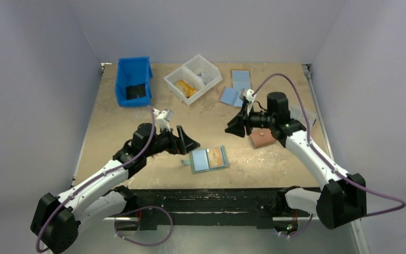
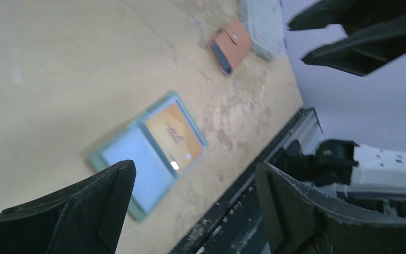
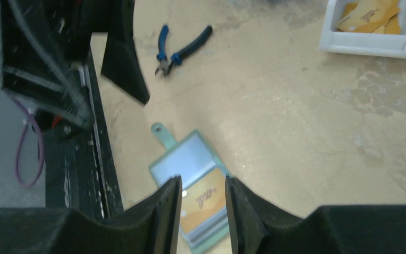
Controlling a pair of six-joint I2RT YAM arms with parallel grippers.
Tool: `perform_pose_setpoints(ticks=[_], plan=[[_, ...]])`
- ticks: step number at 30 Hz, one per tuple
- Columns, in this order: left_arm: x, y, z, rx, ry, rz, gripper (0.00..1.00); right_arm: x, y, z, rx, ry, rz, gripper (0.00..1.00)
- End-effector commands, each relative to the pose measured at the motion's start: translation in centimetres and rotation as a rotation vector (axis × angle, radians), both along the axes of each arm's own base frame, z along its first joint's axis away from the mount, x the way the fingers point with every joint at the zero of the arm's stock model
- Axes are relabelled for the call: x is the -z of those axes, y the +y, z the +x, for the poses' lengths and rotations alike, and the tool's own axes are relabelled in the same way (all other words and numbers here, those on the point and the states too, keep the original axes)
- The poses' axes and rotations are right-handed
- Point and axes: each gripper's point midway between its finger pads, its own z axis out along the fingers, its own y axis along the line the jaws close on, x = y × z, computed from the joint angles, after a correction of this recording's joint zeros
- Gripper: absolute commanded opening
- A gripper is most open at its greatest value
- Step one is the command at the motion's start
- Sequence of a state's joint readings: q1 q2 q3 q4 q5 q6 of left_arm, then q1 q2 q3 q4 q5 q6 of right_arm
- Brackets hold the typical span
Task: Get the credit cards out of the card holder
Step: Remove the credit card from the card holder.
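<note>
The teal card holder (image 1: 209,159) lies open and flat near the table's front edge, its snap tab to the left. A tan-orange credit card (image 1: 217,155) sits in its right clear sleeve. The left sleeve looks pale blue. No dark card shows. My left gripper (image 1: 193,145) is open and empty, just left of and above the holder (image 2: 148,153). My right gripper (image 1: 231,129) is open and empty, above and to the right of the holder. In the right wrist view the gripper (image 3: 202,182) frames the holder (image 3: 187,161) and the orange card (image 3: 206,203).
A salmon-pink snap wallet (image 1: 263,138) lies under the right arm. Light-blue wallets (image 1: 235,87), a white divided tray (image 1: 193,78) with orange cards and a blue bin (image 1: 134,82) stand at the back. Blue-handled pliers (image 3: 182,48) lie near the left gripper.
</note>
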State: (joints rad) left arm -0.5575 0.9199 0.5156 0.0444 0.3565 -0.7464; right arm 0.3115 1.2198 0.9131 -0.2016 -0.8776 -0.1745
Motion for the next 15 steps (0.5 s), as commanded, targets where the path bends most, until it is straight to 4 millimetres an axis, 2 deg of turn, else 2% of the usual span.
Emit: perform_pose_setpoints(ticks=[1, 5, 8, 15], plan=[[-1.0, -3.0, -1.0, -0.058, 0.000, -0.083, 0.85, -1.5, -0.3, -1.1, 0.064, 0.062, 0.249, 0.43], [0.8, -4.6, -1.9, -0.069, 0.047, -0.132, 0.76, 0.4, -0.6, -1.0, 0.126, 0.123, 0.270, 0.43], [2.3, -5.0, -2.0, -0.077, 0.073, -0.144, 0.71, 1.7, -0.6, -0.1, 0.189, 0.185, 0.286, 0.46], [4.8, -5.2, -1.5, -0.105, 0.102, -0.137, 0.66, 5.1, -0.6, 0.8, 0.251, 0.294, 0.279, 0.44]])
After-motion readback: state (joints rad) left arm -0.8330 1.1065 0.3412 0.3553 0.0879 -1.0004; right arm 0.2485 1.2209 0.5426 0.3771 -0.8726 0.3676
